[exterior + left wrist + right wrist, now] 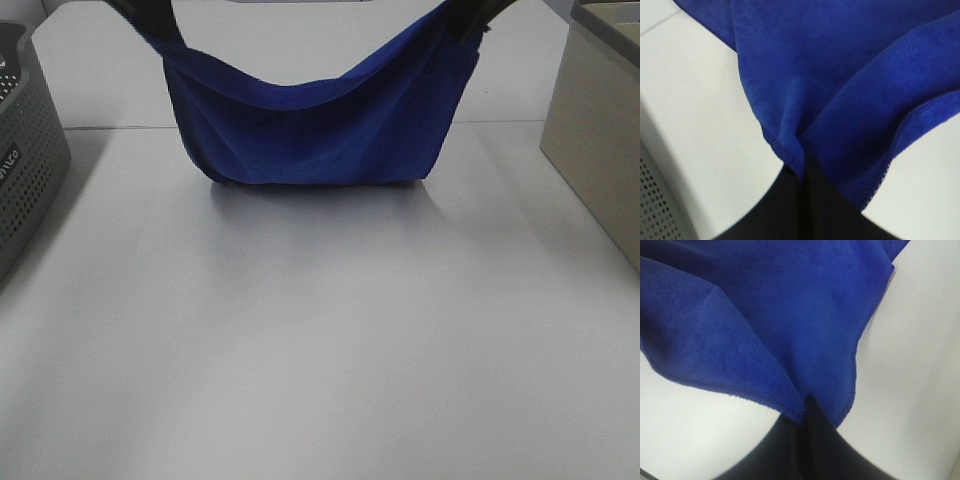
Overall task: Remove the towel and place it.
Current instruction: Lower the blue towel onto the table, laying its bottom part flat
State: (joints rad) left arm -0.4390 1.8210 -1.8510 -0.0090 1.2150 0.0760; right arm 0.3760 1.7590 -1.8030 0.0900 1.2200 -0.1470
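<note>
Towel (310, 130) hangs slung between the left hand (168, 40) and right hand (465, 30), its lower fold touching the far counter (320, 330), and the slack middle could bunch when it is laid down; both hands are cut off at the frame edge and no tag shows. At the left wrist, the fingers (777, 210) are pressed together on a thin pinch of hem, so the plush towel may slip free, and folds hide the counter beyond. At the right wrist the hand likewise pinches hem close to the edge, carrying the same risk, with cloth filling most of the view.
</note>
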